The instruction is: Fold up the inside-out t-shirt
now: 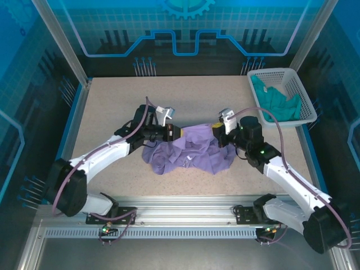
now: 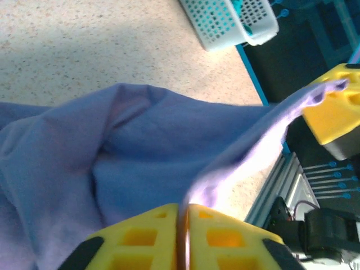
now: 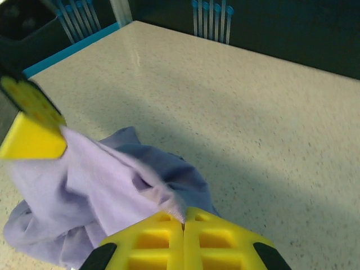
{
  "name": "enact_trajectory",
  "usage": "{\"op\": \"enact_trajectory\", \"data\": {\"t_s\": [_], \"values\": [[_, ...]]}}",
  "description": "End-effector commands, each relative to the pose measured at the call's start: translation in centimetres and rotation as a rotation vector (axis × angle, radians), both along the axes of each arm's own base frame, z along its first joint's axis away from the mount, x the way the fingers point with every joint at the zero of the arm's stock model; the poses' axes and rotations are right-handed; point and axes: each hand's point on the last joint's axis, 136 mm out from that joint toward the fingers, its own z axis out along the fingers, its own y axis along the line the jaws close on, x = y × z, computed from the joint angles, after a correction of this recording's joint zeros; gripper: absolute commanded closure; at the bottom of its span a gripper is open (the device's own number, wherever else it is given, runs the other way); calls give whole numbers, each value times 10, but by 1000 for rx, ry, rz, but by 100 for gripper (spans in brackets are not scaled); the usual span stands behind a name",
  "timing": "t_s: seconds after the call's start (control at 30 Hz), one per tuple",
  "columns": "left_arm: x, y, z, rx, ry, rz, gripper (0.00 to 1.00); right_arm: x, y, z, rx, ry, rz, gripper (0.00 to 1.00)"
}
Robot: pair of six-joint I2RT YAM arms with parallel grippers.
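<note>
**Both claws pinching one shirt edge, garment bunched mid-table**

Left gripper (image 1: 179, 133): yellow jaws pressed together on a thin fold of the wrinkled lavender-purple soft-fabric t-shirt (image 1: 191, 151). In its wrist view we see the cloth edge caught in the seam between the jaws.

The shirt lies bunched at the middle of the speckled beige tabletop (image 1: 112, 107), between the two arms. Most of it is heaped toward the near edge, below the claws.

A short band of fabric runs from claw to claw, left to right. We judge the coming move turns on this axis: drawing the claws apart along it should spread the edge. Neither arm is nearer, as each holds one end.

Right gripper (image 1: 216, 130): jaws closed on the other end, cloth nipped at the tips.

Far right, well apart: a white plastic mesh basket (image 1: 305, 93) with a teal-green garment (image 1: 275, 101) inside.

The overhead view gives the heap's outline but hides both pinches. The left wrist view shows the band rising to the right claw. The right wrist view shows cloth sagging onto the table. We cannot tell whether hem or shoulder is held
</note>
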Motion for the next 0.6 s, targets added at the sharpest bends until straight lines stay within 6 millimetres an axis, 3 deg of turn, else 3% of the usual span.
{"op": "enact_trajectory", "data": {"t_s": [0.0,0.4,0.57], "values": [[13,-2,-7,-20,-46,6,81,5,-3,3,100,116,-40,100],[9,-6,-31,-69,-61,-18,54,17,-2,0,97,132,-53,100],[-5,-7,-29,-113,-18,-43,45,20,-5,2,89,120,-66,100]]}}
